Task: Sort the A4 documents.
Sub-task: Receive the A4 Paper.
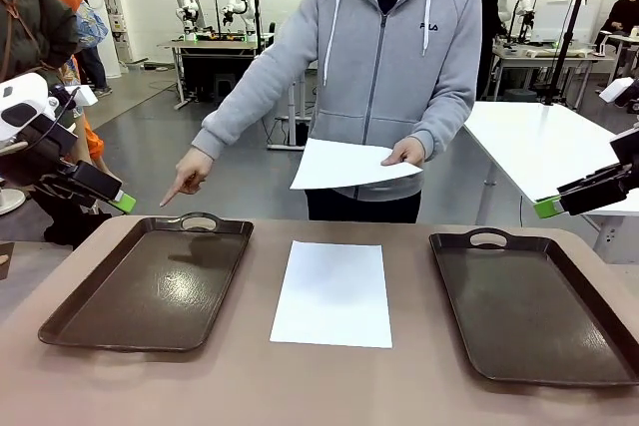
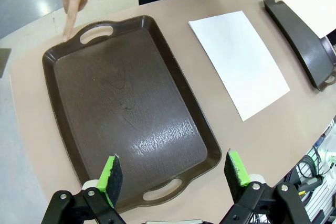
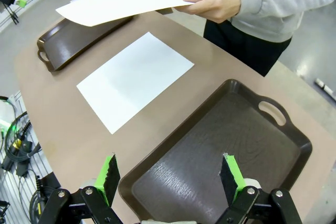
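Above the table (image 1: pixel 250 386), 2 claws (image 2: pixel 173 167) (image 3: pixel 169 169) gape empty.

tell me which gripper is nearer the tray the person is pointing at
Left. The left gripper hangs open just beside that tray, facing down at it; the right gripper hangs by the other tray, across the paper sheet from it.

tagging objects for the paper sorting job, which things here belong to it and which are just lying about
Job:
left tray, empty, pointed at
right tray, empty
flat sheet, between the trays
held sheet, in the person's hand

Just there:
cables, off the table's edge
white side table, behind
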